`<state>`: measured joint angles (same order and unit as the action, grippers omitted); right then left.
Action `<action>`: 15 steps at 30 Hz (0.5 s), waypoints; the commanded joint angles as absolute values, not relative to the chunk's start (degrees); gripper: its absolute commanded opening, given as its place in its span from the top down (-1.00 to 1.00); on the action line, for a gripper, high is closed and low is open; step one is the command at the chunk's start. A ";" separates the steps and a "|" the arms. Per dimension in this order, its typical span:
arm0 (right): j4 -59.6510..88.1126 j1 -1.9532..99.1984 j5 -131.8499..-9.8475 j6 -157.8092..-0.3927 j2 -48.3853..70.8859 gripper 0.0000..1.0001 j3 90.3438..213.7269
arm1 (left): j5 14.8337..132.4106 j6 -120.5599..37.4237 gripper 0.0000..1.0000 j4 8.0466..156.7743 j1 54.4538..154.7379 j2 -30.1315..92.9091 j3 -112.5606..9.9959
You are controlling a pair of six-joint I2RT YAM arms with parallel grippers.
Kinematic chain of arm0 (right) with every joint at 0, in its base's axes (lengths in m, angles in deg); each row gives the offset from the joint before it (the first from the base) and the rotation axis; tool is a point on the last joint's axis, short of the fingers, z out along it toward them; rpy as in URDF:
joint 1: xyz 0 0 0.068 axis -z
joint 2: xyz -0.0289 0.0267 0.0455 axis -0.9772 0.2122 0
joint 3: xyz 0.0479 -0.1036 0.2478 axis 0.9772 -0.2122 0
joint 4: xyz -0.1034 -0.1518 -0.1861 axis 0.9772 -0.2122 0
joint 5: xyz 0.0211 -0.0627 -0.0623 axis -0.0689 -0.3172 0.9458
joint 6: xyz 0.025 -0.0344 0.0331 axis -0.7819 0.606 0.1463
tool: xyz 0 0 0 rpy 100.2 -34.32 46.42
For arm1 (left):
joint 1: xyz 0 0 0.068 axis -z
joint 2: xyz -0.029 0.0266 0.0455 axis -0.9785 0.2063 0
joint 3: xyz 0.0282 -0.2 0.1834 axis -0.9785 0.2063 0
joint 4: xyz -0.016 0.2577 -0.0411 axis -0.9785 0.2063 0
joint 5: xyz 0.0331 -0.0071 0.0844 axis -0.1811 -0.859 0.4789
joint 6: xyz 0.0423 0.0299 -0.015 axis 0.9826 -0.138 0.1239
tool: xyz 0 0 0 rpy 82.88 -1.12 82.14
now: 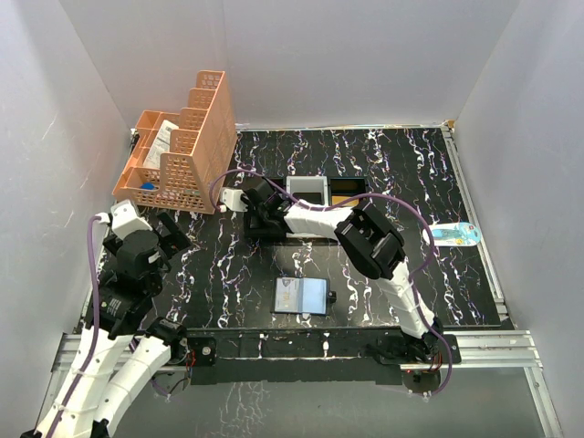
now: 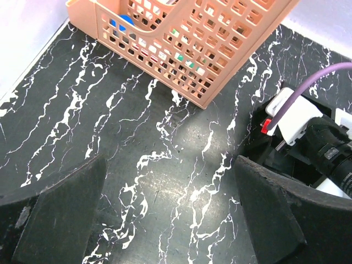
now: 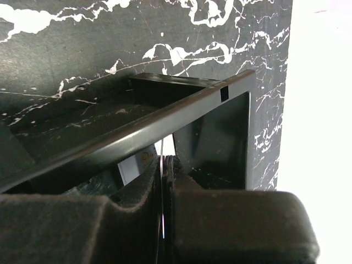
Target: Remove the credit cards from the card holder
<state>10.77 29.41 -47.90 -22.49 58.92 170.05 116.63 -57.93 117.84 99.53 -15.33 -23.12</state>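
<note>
The black, white-veined marble-pattern tabletop (image 1: 420,274) fills the floor of a white-walled enclosure. At its far left corner stands a peach plastic lattice desk organiser (image 1: 187,151) with stepped compartments holding some papers and something blue.

The left arm sits at the near left. Its end effector (image 2: 165,212) hangs over bare tabletop just in front of the organiser, its dark padded fingers (image 2: 60,220) spread wide with nothing between them.

The right arm reaches across from the near right toward the far middle. There its end effector (image 3: 164,162) is poised at the left end of a black-and-white three-compartment rectangular tray (image 1: 307,180). Its fingers are pressed together on a thin pale card (image 3: 163,220), which is seen edge-on as a light line in the seam between the pads (it is hard to make out more than that). They sit right against the tray's black wall (image 3: 165,118), and a scrap of white with an orange mark shows just inside that wall.

The flat grey-blue bifold card holder (image 1: 301,297) lies opened out on the tabletop near the front edge — between the two arm bases and well apart from both end effectors. Its two panels lie side by side, the left one paler, and the small black tab (image 1: 330,297) is at its right edge.

A pale blue-and-white oblong item (image 1: 454,234) lies at the right edge — too small to identify.
</note>
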 commanded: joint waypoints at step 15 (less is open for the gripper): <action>17.26 29.14 -40.02 -22.37 61.31 0.71 173.05 | 118.78 -58.68 -0.97 118.39 99.23 -15.40 -23.44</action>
